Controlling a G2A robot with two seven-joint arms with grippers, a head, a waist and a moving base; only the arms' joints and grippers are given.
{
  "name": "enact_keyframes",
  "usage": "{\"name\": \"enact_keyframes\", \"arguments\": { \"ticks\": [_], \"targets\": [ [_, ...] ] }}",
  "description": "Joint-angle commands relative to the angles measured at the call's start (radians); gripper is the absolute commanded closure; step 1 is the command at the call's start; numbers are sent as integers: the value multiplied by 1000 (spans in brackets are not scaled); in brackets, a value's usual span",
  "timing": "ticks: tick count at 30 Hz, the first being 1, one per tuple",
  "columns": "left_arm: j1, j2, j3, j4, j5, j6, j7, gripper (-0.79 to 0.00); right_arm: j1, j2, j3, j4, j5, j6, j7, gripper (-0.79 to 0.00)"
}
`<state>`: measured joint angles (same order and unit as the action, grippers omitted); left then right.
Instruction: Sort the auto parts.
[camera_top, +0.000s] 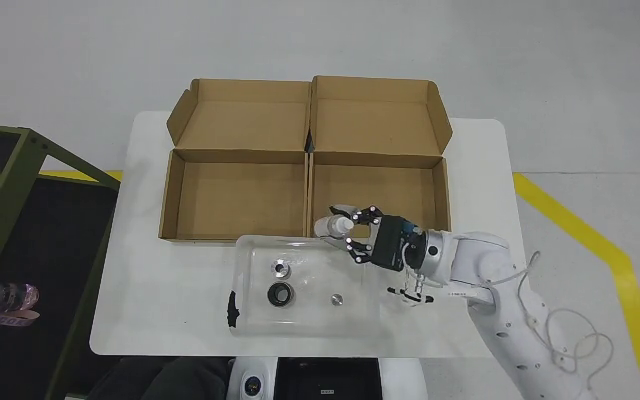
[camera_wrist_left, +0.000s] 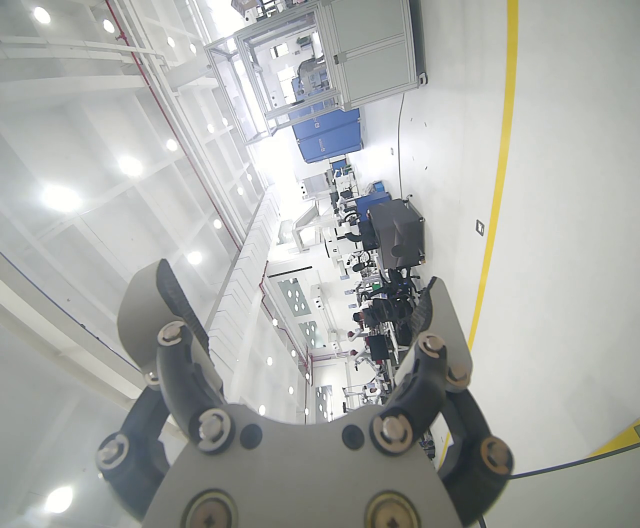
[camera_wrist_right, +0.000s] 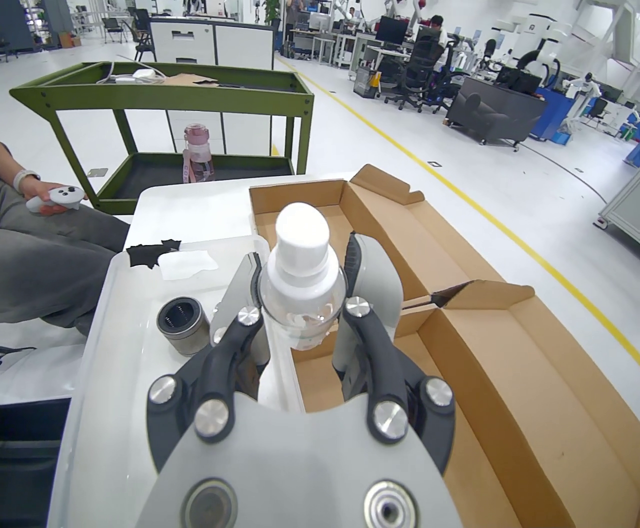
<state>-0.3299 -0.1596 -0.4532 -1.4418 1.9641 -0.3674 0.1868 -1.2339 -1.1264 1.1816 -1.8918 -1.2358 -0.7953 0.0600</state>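
The right gripper (camera_wrist_right: 302, 295) is clamped on a small clear bottle (camera_wrist_right: 303, 260) with a white cap, held above the far edge of the clear tray (camera_top: 312, 312), where it meets the right cardboard box (camera_top: 400, 196); a linear bearing (camera_wrist_right: 181, 322) lies in the tray; the left gripper (camera_wrist_left: 300, 300) gapes wide, holding nothing.

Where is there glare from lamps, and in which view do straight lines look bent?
Left wrist view: ceiling lamps flare white with haze around them, beyond the open left gripper, and the yellow floor line bows. Right wrist view: even light on the bottle in the right gripper. Top view: soft light, faint shadows inside the cardboard boxes.
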Motion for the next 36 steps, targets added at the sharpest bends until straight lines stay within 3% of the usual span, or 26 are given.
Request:
{"name": "enact_keyframes", "arguments": {
  "ticks": [1, 23, 36],
  "targets": [
    [0, 0, 0, 0, 0, 0, 0, -785, 7, -1, 0, 19, 0, 9, -3, 0],
    [0, 0, 0, 0, 0, 0, 0, -785, 235, -35, -86, 327, 56, 119, 26, 0],
    [0, 0, 0, 0, 0, 0, 0, -785, 377, -79, -217, 557, 52, 145, 53, 0]
  ]
}}
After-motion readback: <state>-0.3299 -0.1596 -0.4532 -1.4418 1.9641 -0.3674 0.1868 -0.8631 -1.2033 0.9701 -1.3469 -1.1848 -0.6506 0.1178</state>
